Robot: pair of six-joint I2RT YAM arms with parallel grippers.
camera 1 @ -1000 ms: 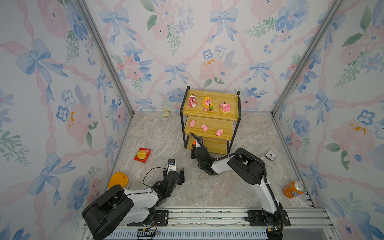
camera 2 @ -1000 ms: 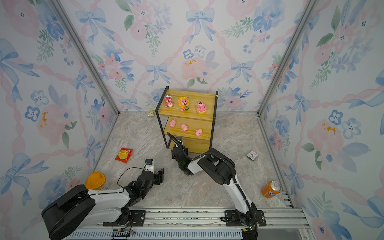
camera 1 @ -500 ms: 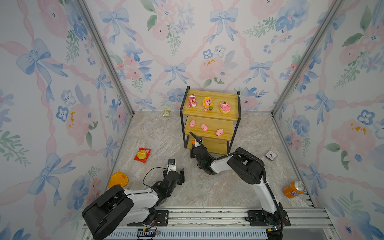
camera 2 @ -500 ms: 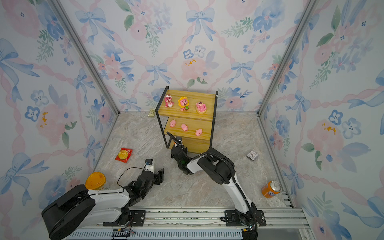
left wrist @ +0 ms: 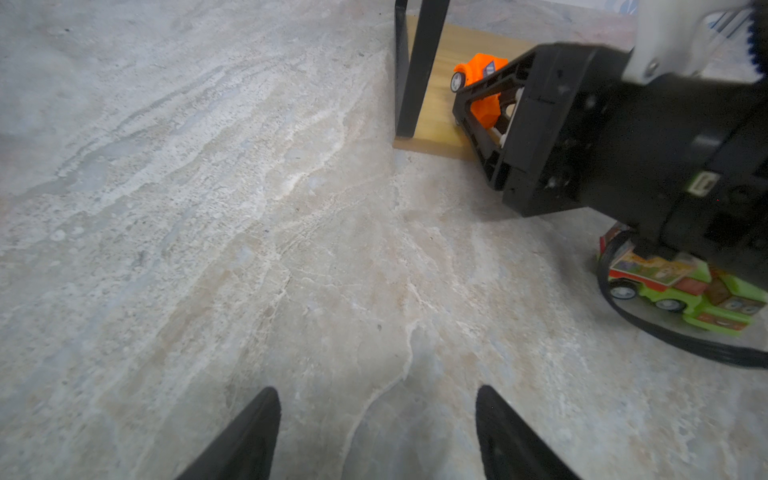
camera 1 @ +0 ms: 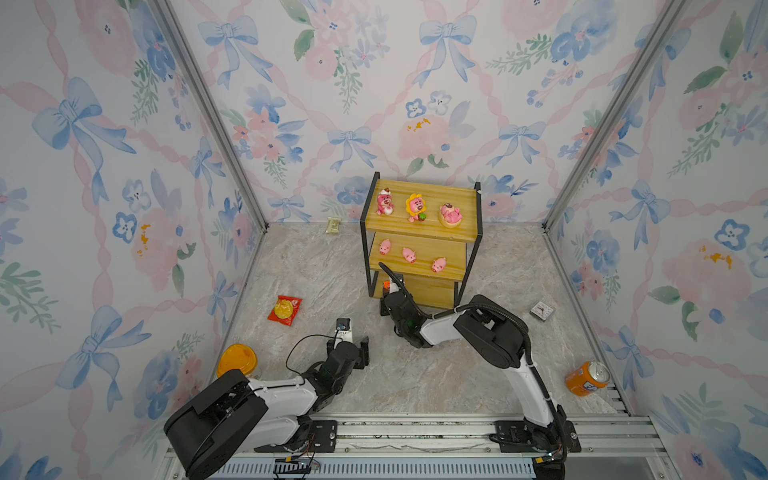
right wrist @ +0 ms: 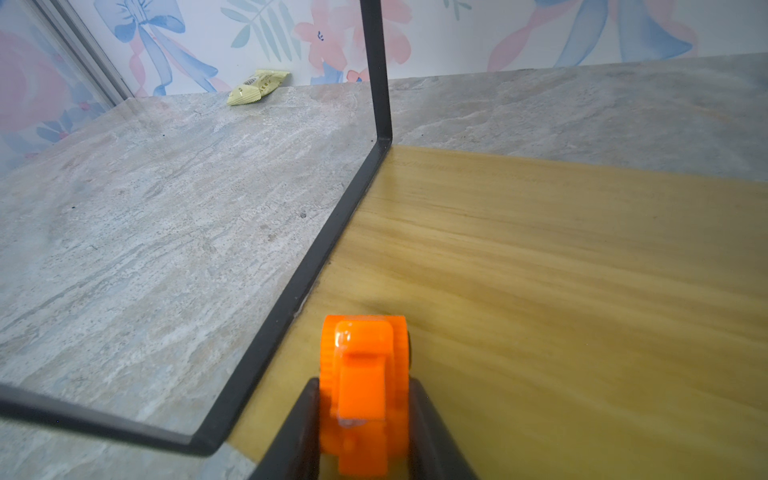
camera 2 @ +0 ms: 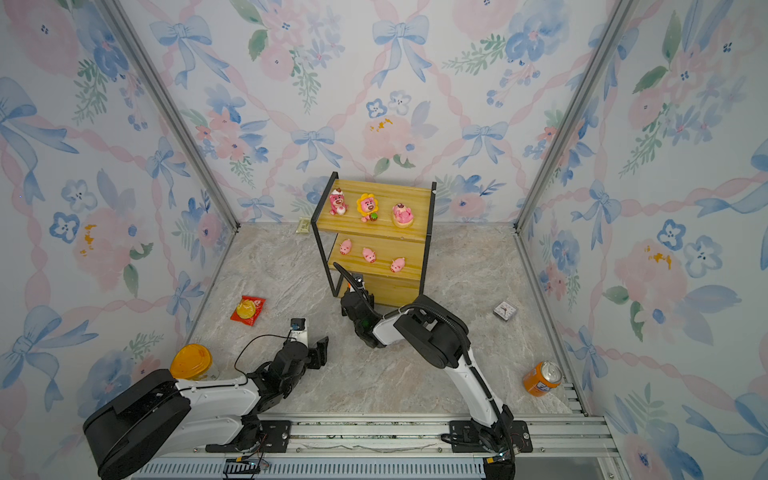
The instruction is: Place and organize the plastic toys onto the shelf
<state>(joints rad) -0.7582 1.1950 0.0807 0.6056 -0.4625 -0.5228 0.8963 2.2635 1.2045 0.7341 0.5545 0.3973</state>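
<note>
Orange car (right wrist: 365,353) is at the front-left corner of the shelf (camera 1: 432,194), low over the bottom board, with the right gripper (right wrist: 364,388) fingers clamped on both its sides. It looks tilted; can't tell if the wheels touch wood. Three bears (camera 1: 416,207) are on the top board, three pigs (camera 1: 409,254) on the middle one. Green car (left wrist: 681,295) is on the floor under the right arm, half hidden by arm and cable. Left gripper (left wrist: 376,415) is spread wide with nothing in it, low over bare floor. Floor is grey marbled stone, walls are floral bow wallpaper. Loose items: red snack packet (camera 1: 284,309), orange-lidded jar (camera 1: 237,360), orange can (camera 1: 587,378), small clock (camera 1: 542,310), pale packet (camera 1: 333,225). In both top views the gripper body and its camera partly hide the right fingertips.
</note>
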